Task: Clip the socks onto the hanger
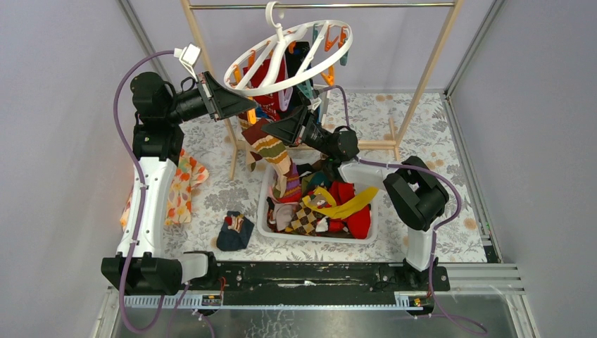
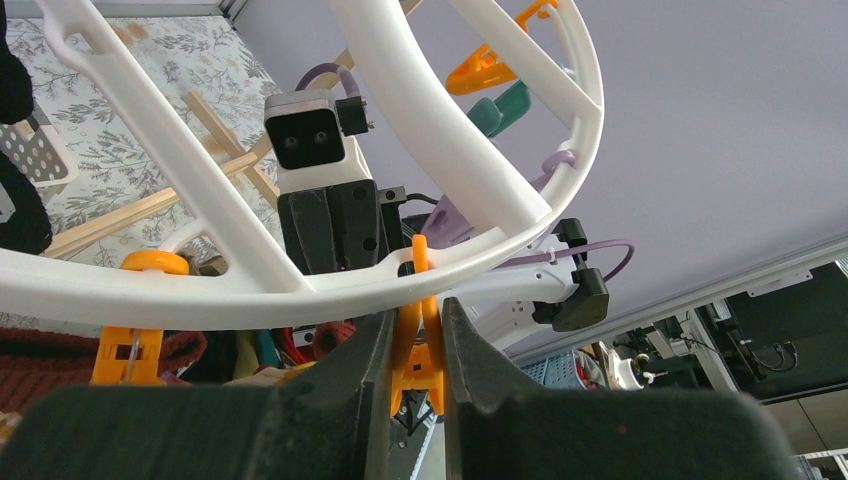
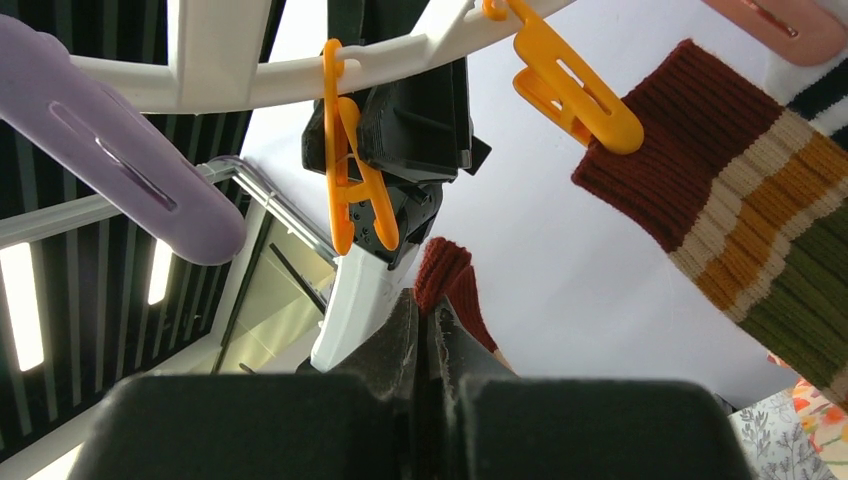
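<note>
Grey-walled cell, floral tabletop (image 1: 436,141).

Top view: hanger (image 1: 271,88) hangs tilted by its hook from the wooden rack (image 1: 429,70). Most socks (image 1: 331,208) are piled in the white bin (image 1: 317,238) below. Left gripper (image 1: 248,107) and right gripper (image 1: 271,130) are both up under the ring's near rim, tips lost in clutter from here. Hanger is light and swings free, so any push moves it. Socks are soft and limp, best taken by the cuff.

Left wrist: left gripper clamped on orange clip (image 2: 418,340) just under the ring. Stiff, springy, slick plastic that could squirt out. Clip's lower end is sunk between the fingers, so can't tell if its mouth is open.

Right wrist: right gripper closed on dark red sock (image 3: 450,285), ribbed cuff poking up between the fingers, near that clip but apparently not in it. Rest of the sock is hidden behind the gripper body. Striped sock (image 3: 740,200) is already clipped at right.
</note>
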Robot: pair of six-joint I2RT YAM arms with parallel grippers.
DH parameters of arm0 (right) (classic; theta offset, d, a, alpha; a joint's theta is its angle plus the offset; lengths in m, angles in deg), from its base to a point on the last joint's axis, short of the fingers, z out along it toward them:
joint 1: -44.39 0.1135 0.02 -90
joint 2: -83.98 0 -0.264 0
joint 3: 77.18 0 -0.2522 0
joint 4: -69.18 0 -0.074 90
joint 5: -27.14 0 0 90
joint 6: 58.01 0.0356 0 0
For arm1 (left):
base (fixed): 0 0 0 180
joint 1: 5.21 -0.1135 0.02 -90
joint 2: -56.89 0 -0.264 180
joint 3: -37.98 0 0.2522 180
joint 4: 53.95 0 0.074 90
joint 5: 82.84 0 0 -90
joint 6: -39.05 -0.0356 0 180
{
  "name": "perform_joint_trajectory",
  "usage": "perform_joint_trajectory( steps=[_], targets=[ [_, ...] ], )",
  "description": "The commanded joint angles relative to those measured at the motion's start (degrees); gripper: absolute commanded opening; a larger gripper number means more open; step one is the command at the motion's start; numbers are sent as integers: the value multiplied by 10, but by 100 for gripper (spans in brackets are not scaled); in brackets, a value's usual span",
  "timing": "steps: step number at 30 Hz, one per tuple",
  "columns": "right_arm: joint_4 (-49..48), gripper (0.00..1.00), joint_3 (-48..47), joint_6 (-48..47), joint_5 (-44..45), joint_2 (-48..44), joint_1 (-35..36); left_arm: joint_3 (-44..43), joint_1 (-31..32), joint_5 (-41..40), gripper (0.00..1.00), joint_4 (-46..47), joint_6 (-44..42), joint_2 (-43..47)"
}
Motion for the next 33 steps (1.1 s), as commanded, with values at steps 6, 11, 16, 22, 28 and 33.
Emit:
perform_joint_trajectory(
  steps=[6,11,16,22,28,33],
  targets=[
    [-77,0,-43,4,0,-31,-9,7,-5,6,0,29,-7,12],
    [-77,0,-50,6,-4,-31,-8,14,-5,3,0,36,-4,11],
    [-77,0,-51,6,6,-28,-9,16,-5,5,0,45,3,13],
    [-77,0,-56,16,-10,-25,-9,11,-5,11,0,46,1,14],
    [-77,0,-20,13,-41,-51,-11,-1,-5,10,0,51,3,9],
    [-77,0,-24,14,-46,-58,-12,-1,-4,9,0,54,9,6]
  ],
)
